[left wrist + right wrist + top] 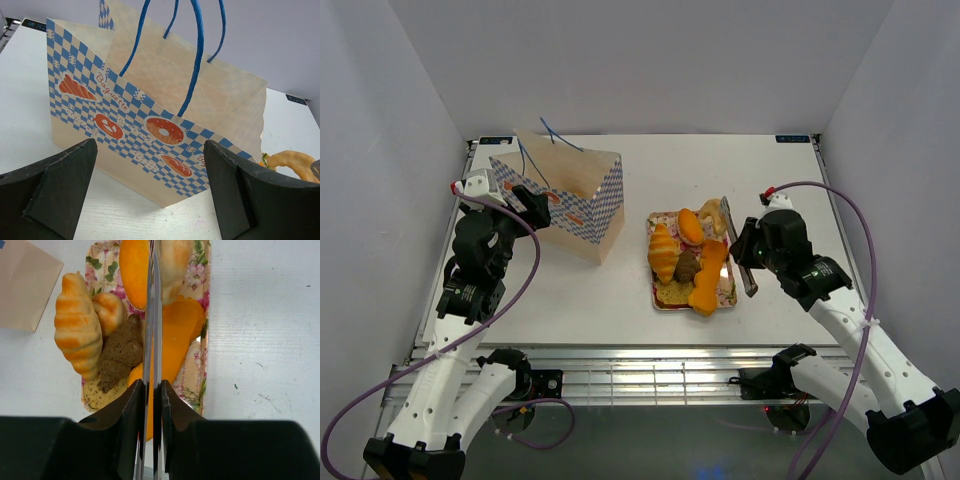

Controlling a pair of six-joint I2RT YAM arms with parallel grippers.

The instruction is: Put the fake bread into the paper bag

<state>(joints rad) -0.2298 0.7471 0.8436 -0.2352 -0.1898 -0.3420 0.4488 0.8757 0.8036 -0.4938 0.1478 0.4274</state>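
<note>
- Paper bag (565,200): tan kraft with blue-and-white checked sides, printed pastries and the word "Baguette". It stands upright on the white desk (620,310), upper left of centre in the top view. Its mouth is open and its blue string handles stand up.
- Floral tray (200,290): rectangular, at the centre of the top view. It sits right of the bag and apart from it.
- Fake bread (688,262): most of the pieces in view are heaped on the tray, but a tan curved one is held at the tips of the tongs.
  - A striped golden croissant (76,325) lies along the tray's left side.
  - A small round roll (107,310) sits beside the croissant.
  - A brown bun (120,352) sits below the roll.
  - A speckled toast slice (100,392) lies flat at the near corner.
  - An orange loaf chunk (182,325) and an orange roll (132,265) are toward the right.
- Metal tongs (152,315): the two blades are pressed nearly together. They run up the middle of the right wrist view, over the orange pieces.
- Right claw (152,387): clenched on the tongs, at the tray's right edge.
- Left claw (150,160): released, with its fingers spread wide. It faces the bag's printed side at the left of the top view.
</note>
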